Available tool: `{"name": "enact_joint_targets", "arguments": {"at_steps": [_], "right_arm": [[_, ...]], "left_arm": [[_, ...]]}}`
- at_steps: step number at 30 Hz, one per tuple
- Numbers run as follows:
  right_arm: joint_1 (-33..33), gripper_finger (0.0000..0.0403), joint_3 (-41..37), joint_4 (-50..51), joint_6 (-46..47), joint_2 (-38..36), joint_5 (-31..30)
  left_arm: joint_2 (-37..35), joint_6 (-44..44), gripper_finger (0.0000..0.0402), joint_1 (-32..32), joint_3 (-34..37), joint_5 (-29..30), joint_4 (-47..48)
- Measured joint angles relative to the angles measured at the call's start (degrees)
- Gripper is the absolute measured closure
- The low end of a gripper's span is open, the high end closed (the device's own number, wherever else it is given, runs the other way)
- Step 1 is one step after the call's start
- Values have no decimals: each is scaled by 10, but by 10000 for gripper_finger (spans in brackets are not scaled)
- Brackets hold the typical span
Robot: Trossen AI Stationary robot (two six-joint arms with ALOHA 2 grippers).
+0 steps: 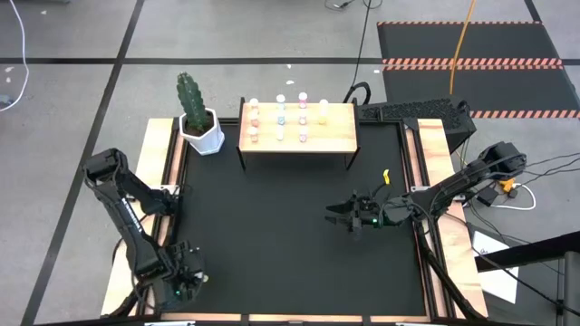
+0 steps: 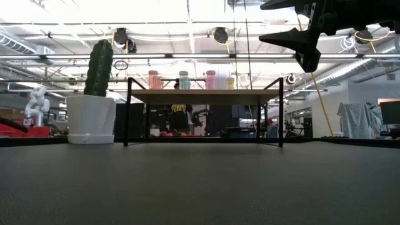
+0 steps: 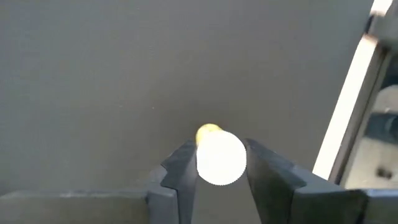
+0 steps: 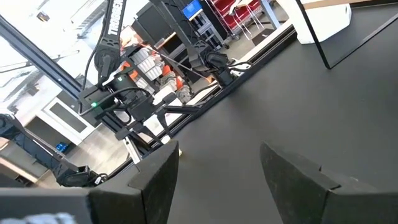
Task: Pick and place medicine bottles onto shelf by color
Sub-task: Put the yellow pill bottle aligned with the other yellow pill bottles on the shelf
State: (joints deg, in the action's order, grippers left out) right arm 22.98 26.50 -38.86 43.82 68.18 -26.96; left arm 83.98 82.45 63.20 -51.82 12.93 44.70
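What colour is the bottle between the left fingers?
Yellow body under a white cap, on the bottle; the left wrist view shows it best.

The whole table (image 1: 290, 235) is seen from straight above in the high view. In the low view it is seen level from mat height, facing the shelf (image 2: 203, 95) and the room behind; the shelf (image 1: 297, 127) and cactus pot (image 1: 203, 132) are shared with the high view. The mat is viewed closely by the left wrist camera, and obliquely, toward the far edge, by the right wrist camera.
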Motion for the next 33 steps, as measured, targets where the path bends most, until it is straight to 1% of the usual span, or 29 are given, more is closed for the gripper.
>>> {"name": "enact_joint_targets", "arguments": {"at_steps": [3, 7, 11, 14, 16, 19, 23, 25, 29, 31, 33], "right_arm": [[0, 181, 0, -4, 4, 0, 21], [2, 181, 8, -4, -20, 16, 58], [4, 181, 40, -5, -48, 54, 91], [4, 181, 72, -3, -71, 92, 123], [4, 181, 97, -3, -88, 116, 130], [4, 181, 129, -3, -118, 147, 135], [-7, 179, 167, -4, -149, 178, 121], [-14, 171, 183, -4, -156, 190, 121], [-29, 135, 199, -3, -165, 198, 117], [-43, 115, 200, -1, -151, 198, 104], [-61, 100, 199, 1, -140, 198, 114]], "left_arm": [[-1, -23, 268, -49, -13, 18, -11], [-2, -134, 276, -141, -28, 19, -71], [-2, -253, 286, -240, -55, -3, -117], [-2, -331, 282, -309, -90, -14, -126], [-2, -383, 278, -350, -116, -30, -127], [-3, -449, 275, -401, -147, -62, -153], [-3, -502, 274, -454, -178, -112, -189], [-3, -522, 274, -473, -189, -134, -195], [-3, -541, 273, -501, -198, -163, -195], [-3, -543, 273, -509, -198, -176, -197], [-3, -557, 273, -516, -198, -184, -203]]}}
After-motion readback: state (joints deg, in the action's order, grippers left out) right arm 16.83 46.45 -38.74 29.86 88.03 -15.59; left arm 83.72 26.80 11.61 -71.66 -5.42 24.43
